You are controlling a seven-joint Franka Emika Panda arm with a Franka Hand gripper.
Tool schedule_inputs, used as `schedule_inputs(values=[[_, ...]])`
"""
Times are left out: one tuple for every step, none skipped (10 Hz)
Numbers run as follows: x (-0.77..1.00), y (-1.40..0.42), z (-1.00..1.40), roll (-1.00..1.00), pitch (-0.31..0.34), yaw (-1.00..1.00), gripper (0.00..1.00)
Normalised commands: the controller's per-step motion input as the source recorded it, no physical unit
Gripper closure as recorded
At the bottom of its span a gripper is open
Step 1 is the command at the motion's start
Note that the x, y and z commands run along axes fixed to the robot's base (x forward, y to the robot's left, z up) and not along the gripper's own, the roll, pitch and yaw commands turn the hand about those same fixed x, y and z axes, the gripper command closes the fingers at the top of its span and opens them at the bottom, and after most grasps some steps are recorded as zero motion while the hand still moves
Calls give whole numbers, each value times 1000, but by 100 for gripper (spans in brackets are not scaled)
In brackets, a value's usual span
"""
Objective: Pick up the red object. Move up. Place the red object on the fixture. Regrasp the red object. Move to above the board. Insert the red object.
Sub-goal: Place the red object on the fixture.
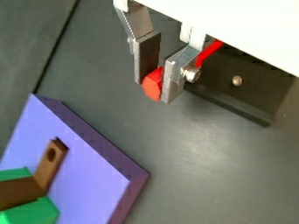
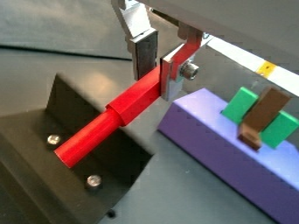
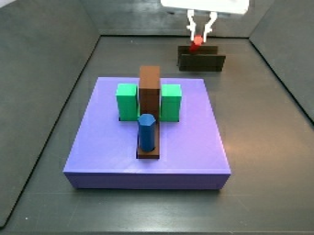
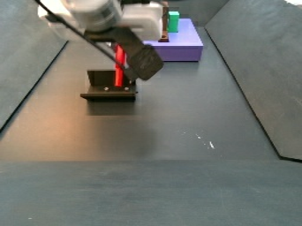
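Pincer point(image 2: 159, 77): clamped on red object point(image 2: 107, 120) at fixture point(image 2: 70, 144), board's point(image 3: 147, 138) one o'clock. You should seat it squarely before regrasping.

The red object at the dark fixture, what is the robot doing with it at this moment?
The gripper is at the fixture, away from the board. Its silver fingers are closed on one end of the red object, a long red peg that slants over the fixture. In a side view the gripper is just above the fixture. On the board the green blocks, the brown bar and the blue peg stand untouched, so insertion is not yet done.
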Motion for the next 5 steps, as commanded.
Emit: schedule_inputs(values=[[103,126,-354,151,0,0,100],[40,169,-103,0,37,0,100],[71,91,-146,-169,34,20,100],[74,51,-123,-306,51,54,100],[103,120,-77,-334,63,89,100]])
